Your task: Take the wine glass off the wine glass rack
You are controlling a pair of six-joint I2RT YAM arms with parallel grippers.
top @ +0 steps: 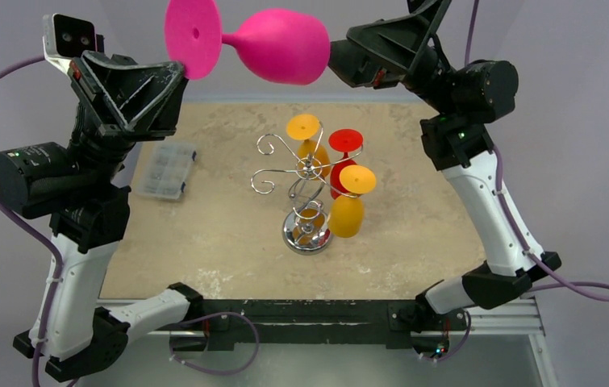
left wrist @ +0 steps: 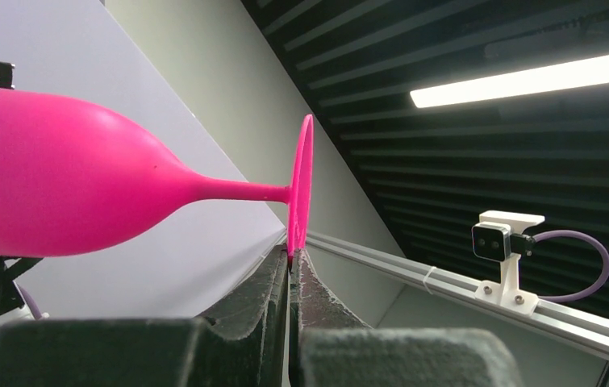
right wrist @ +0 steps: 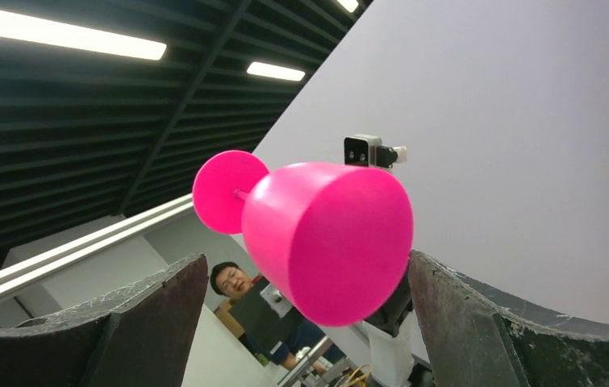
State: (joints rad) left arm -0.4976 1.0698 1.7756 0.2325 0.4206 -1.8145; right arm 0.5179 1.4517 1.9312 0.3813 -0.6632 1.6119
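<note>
The pink wine glass (top: 273, 44) lies horizontal, raised well clear of the wine glass rack (top: 305, 173), its foot rim pinched in the closed left gripper (left wrist: 293, 258), while the right gripper (right wrist: 305, 262) stands wide around the bowl, apparently for a hand-over.

Soft, even light on the table (top: 220, 242), faint shadows; ceiling strip lights (left wrist: 527, 81) glare white in wrist views.

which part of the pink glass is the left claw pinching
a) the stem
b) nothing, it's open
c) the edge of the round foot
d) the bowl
C: in the left wrist view the left claw is shut on the rim of the disc foot of the pink wine glass, clear of its bowl and stem.
</note>
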